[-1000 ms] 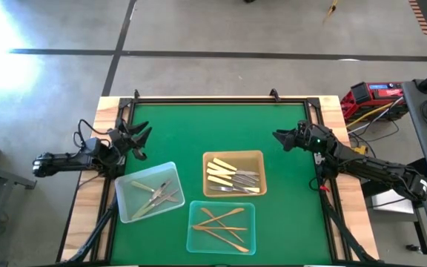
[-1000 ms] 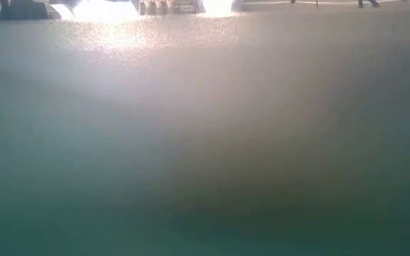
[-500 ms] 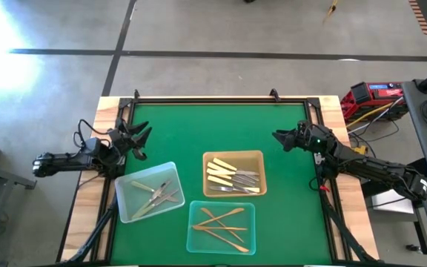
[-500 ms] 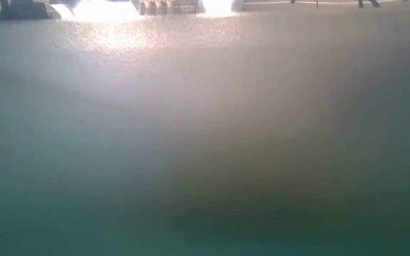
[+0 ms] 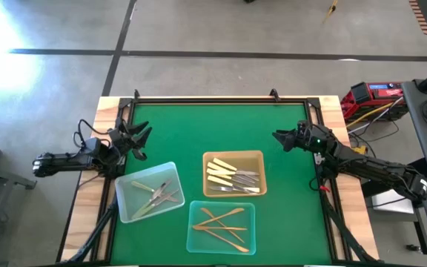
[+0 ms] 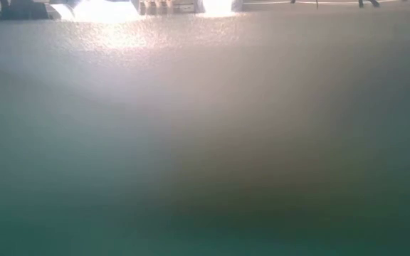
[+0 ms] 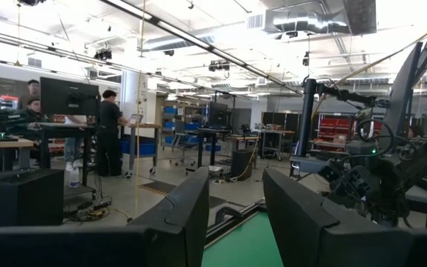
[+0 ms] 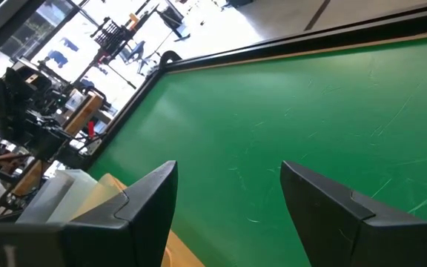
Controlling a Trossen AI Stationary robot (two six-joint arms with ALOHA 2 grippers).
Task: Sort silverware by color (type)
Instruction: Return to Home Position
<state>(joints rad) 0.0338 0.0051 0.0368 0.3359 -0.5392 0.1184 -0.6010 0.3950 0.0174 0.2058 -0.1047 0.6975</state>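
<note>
The silverware lies in three shallow trays on the green mat. Pale-green-handled pieces (image 5: 158,194) rest in the clear tray (image 5: 128,211) at the left. Cream-handled pieces (image 5: 227,176) rest in the tan tray (image 5: 256,157). Gold pieces (image 5: 221,222) rest in the near tray (image 5: 196,243). My left gripper (image 5: 143,141) hovers open at the mat's left edge, above the clear tray's far corner. My right gripper (image 5: 276,138) hovers open at the mat's right side, beyond the tan tray. Both hold nothing.
A black frame (image 5: 221,99) borders the mat. The mat's far end (image 5: 213,126) holds no objects. The low view is a blurred haze. People stand at desks (image 7: 65,126) in the room beyond the table.
</note>
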